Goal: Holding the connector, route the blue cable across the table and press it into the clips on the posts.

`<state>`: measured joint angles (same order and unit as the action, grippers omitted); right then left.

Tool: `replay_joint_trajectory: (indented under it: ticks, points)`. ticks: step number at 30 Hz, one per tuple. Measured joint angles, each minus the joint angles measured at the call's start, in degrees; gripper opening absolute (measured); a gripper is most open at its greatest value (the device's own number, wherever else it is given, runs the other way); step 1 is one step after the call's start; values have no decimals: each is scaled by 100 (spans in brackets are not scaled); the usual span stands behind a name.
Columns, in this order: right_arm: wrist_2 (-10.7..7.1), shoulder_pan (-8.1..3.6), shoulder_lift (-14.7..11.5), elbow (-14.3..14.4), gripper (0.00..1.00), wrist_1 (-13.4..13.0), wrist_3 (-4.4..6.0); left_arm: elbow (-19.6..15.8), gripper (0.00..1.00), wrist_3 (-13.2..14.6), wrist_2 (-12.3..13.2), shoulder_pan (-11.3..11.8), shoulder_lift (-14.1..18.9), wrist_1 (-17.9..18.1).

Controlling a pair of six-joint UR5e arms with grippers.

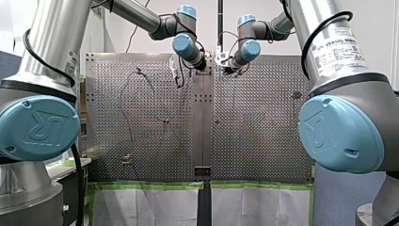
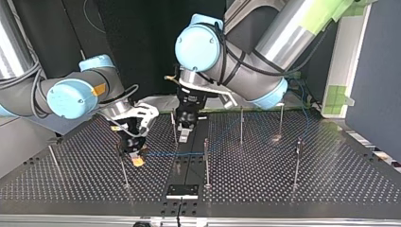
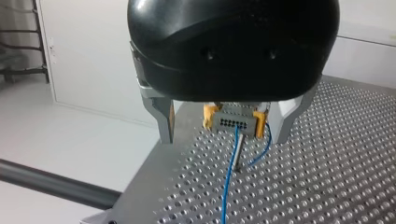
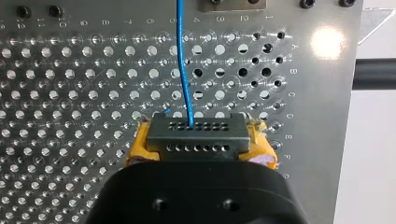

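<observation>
My right arm's jaws grip the grey connector (image 4: 197, 136) between yellow pads (image 4: 138, 150). The blue cable (image 4: 183, 65) runs from it over the table (image 4: 70, 93). My left arm's jaws stand open.

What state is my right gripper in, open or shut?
Shut: right gripper clamps the grey connector between its yellow pads; blue cable leaves its face.

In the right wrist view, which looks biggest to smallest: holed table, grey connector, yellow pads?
1. The table.
2. The connector, though nearness to the camera enlarges it.
3. The yellow pads, mostly hidden.
</observation>
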<state>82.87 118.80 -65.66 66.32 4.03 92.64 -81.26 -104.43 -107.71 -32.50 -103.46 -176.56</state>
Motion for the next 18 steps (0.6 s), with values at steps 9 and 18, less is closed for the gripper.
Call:
replay_joint_trajectory:
  ticks: [9,18]
  points:
    - [-5,-8,3,0,0,0,1,516,100,158,-246,43,-474,-105]
    - [-7,-18,3,0,0,-7,1,1009,100,178,-333,111,-823,-53]
